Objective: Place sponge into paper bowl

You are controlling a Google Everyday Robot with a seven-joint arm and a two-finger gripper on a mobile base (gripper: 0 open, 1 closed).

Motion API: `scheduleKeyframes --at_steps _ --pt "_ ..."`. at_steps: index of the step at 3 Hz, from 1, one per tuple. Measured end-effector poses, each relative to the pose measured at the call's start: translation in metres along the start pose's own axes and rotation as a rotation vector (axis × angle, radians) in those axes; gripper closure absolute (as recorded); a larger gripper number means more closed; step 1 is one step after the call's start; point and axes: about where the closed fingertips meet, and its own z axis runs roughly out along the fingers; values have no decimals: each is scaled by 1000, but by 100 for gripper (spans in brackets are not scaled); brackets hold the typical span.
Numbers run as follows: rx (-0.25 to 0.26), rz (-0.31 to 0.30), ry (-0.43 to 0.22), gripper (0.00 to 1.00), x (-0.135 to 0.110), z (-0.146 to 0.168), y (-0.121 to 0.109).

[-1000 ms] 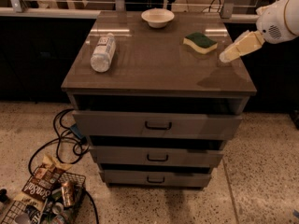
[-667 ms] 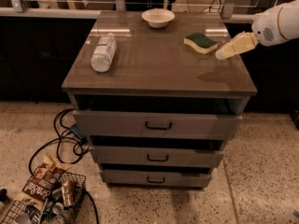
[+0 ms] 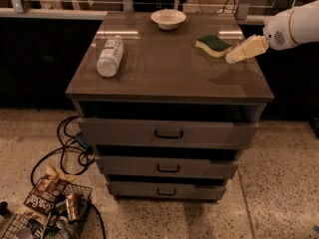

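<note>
The sponge (image 3: 213, 45), pale yellow with a dark green top, lies flat on the right rear part of the brown cabinet top (image 3: 169, 66). The off-white paper bowl (image 3: 168, 19) stands at the back middle of the top, with nothing showing inside it. My gripper (image 3: 234, 58) reaches in from the right on a white arm; its pale tip hangs just right of and slightly in front of the sponge, close to it and a little above the surface. It holds nothing that I can see.
A clear plastic bottle with a white label (image 3: 110, 57) lies on its side at the left of the top. The cabinet has three drawers (image 3: 168, 133). Cables (image 3: 70, 148) and a wire basket of cans and snack bags (image 3: 47, 213) lie on the floor at lower left.
My gripper has moved left and slightly toward the front, closing in on the sponge's right side. The sponge, bowl and bottle have not moved.
</note>
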Motion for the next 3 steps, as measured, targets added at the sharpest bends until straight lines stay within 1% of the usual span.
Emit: scheduleKeyframes --at_steps 1,2,3 --pt "7 85 -60 0 12 34 -21" --pt "29 178 -120 0 33 66 -39" --pt "54 241 -176 0 48 94 -57"
